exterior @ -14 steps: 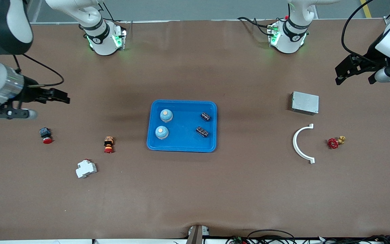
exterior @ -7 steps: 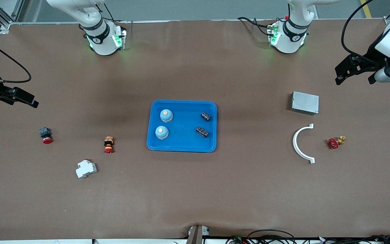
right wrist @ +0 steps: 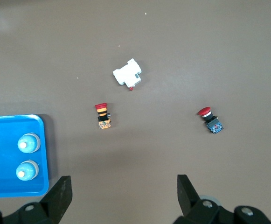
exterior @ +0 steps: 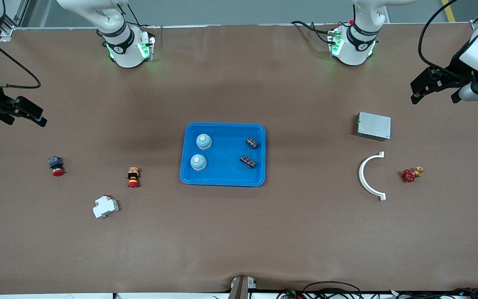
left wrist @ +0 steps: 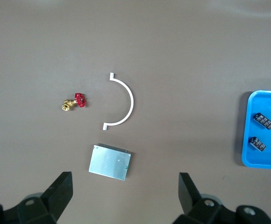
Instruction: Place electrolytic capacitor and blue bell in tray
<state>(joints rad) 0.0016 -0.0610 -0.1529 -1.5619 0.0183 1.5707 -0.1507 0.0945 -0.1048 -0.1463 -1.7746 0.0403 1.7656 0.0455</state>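
Sitting inside the shallow bright-blue plastic tray [exterior: 223, 154] are two pale-blue domed bells [exterior: 203, 141] and two dark cylindrical electrolytic capacitors [exterior: 252, 143], so the placing looks done. The left gripper [exterior: 434, 85] is hanging with fingers spread and empty over the table's left-arm end; the right gripper [exterior: 19, 113] is doing likewise over the right-arm end. Both should be parking clear without disturbing the tray.

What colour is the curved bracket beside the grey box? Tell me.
White; the curved bracket shows best in the left wrist view.
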